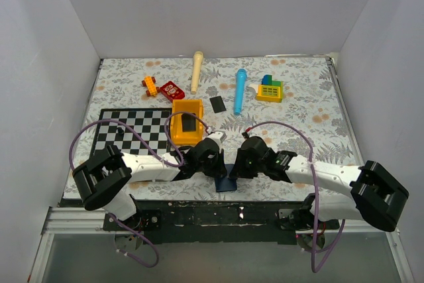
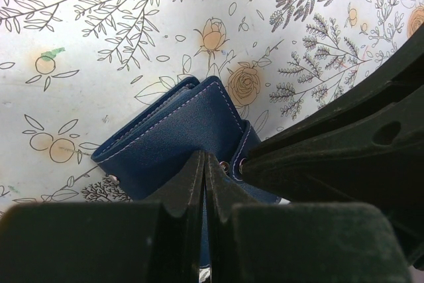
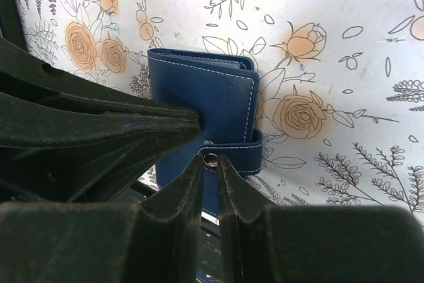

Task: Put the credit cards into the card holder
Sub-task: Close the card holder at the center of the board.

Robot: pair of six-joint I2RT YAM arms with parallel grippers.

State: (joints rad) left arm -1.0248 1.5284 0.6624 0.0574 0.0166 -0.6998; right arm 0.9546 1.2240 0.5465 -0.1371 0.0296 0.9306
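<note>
The card holder (image 1: 227, 184), a closed navy wallet, lies at the near table edge between both arms. Its strap wraps round one side (image 3: 205, 97). My left gripper (image 2: 204, 158) is shut, its tips resting on the wallet's cover (image 2: 172, 137) beside the snap studs. My right gripper (image 3: 211, 160) is closed narrowly on the strap's end, with the silver snap ring between its tips. In the top view the two grippers (image 1: 222, 173) (image 1: 233, 173) meet over the wallet. One black credit card (image 1: 217, 104) lies on the cloth. Another (image 1: 188, 124) sits in the yellow bin.
A yellow bin (image 1: 176, 118) stands just behind the arms, and a checkerboard mat (image 1: 129, 130) lies to the left. Along the back are an orange toy (image 1: 150, 86), a red piece (image 1: 172, 89), a cream stick (image 1: 197, 71), a blue tube (image 1: 240, 89) and a block toy (image 1: 270, 89).
</note>
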